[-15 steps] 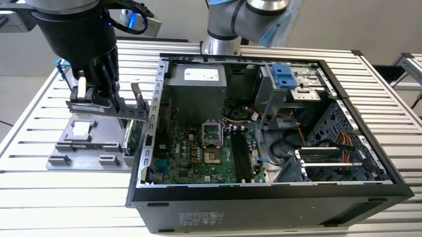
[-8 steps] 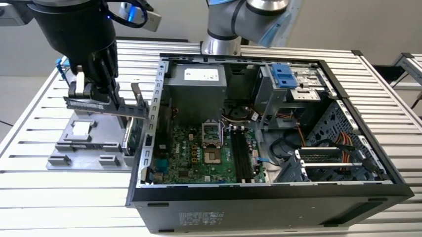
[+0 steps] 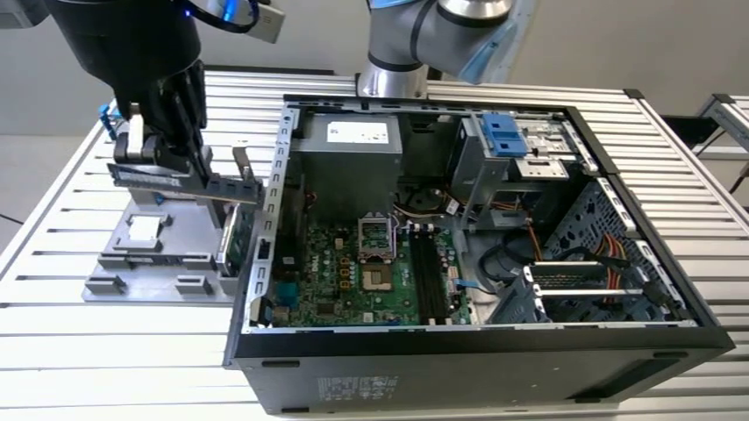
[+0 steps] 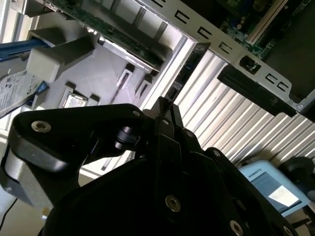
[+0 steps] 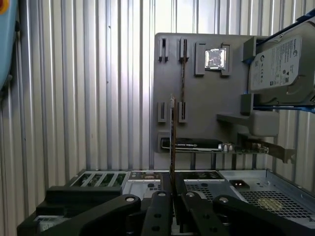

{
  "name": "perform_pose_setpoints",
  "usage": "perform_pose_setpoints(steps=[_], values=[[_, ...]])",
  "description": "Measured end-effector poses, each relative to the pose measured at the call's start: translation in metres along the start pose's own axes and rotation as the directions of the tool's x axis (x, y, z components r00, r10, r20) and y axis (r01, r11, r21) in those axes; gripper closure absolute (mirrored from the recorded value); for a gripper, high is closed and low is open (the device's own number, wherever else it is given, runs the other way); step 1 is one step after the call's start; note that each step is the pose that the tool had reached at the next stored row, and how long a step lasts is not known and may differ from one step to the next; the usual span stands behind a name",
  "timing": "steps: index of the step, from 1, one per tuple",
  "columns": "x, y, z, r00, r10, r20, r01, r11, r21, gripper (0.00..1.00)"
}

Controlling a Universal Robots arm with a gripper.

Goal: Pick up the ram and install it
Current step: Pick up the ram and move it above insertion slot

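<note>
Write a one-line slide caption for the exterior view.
Black claw grips thin dark-blue ram stick above grey plastic parts tray.

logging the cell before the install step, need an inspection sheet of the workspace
surface: slatted metal table
job's things: ram held above the grey tray; open case with the motherboard exposed
clutter: green card standing on edge in the tray; hard drive and chip also on the tray
grippers: pincer shut on the ram
cables: orange wires inside the case
surroundings: arm base behind the case; second table at the exterior view's right
</note>
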State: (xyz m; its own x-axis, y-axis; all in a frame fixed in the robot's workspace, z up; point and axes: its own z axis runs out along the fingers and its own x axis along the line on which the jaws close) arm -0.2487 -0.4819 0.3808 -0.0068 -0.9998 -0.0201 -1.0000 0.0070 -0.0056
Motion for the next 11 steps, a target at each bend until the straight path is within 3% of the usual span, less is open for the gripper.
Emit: perform_pose_setpoints(steps=[4,11], values=[[-0.0001,-0.0013,-0.0008,1.0,0.0,0.0001,0.0,1.0,0.0002,1.0],[-0.0001,-0.0132,-0.0011,1.0,-0.001,0.0017,0.001,1.0,0.0001,1.0]])
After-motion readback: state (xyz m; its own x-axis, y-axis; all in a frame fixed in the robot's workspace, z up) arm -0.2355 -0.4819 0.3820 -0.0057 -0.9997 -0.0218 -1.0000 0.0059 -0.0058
